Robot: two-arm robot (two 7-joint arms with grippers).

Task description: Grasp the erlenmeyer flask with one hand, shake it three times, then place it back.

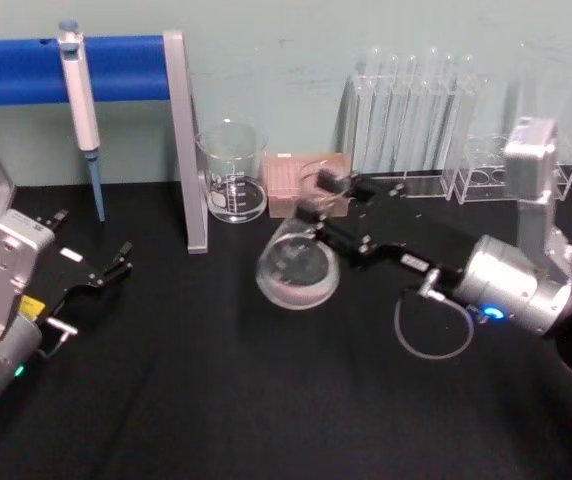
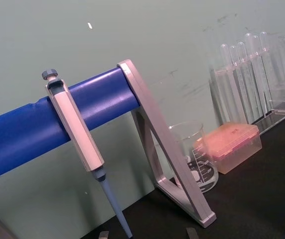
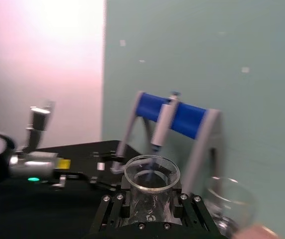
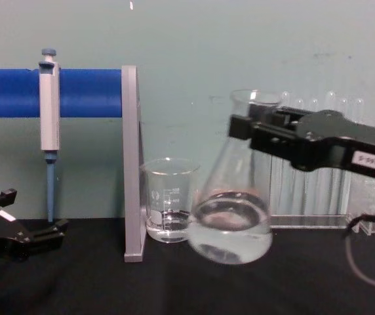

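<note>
clear glass conical erlenmeyer flask (image 4: 230,223): wide base, narrow rimmed neck, open mouth. shallow clear liquid pooled in the base. pose: tilted, neck leaning toward the robot's right. whether the base rests on anything cannot be determined. black two-fingered right gripper (image 4: 250,131), small white label on its body: reaches in from the right, fingers clamped on the flask neck just below the rim.
</note>
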